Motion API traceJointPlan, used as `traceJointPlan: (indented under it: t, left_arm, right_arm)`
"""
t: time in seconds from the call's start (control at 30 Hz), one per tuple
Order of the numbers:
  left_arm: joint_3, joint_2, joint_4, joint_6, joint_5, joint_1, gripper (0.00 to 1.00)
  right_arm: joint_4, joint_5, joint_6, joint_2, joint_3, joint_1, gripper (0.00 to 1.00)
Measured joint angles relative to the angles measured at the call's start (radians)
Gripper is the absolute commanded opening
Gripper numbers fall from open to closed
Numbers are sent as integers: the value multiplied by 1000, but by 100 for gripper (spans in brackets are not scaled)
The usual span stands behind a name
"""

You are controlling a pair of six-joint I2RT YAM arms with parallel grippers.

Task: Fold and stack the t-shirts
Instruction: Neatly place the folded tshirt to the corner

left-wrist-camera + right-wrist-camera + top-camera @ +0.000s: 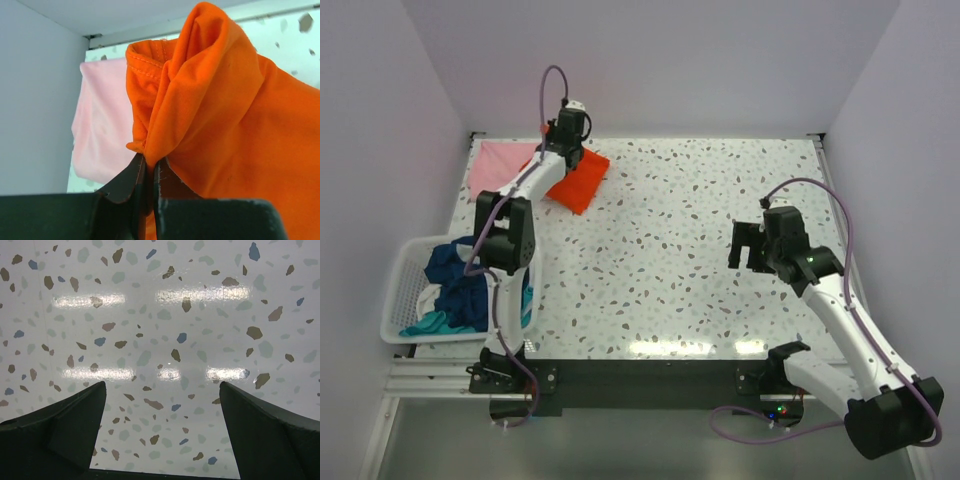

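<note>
A folded orange-red t-shirt (578,178) lies at the far left of the table, partly over a pale pink t-shirt (501,163) in the back left corner. My left gripper (563,138) is shut on a bunched edge of the orange-red shirt (215,110), which rises from the fingertips in the left wrist view, with the pink shirt (102,130) behind it. Dark blue (455,265) and teal (440,322) shirts sit in the basket. My right gripper (744,246) is open and empty over bare table (165,350) at the right.
A white slatted basket (402,290) stands off the table's left front edge. Pale walls close in the table on the left, back and right. The speckled tabletop (700,230) stretches between the two arms.
</note>
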Motion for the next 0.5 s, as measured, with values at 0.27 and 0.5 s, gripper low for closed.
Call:
traceJointPlan:
  t: [0.27,0.5]
  left_arm:
    - [211,117,-10,12,53,111,0]
    - [234,118,-40,-19,92,155,0]
  right_arm:
    - [-10,33,0,6,0,0,99]
    - [-12,49,0,6,6,0,99]
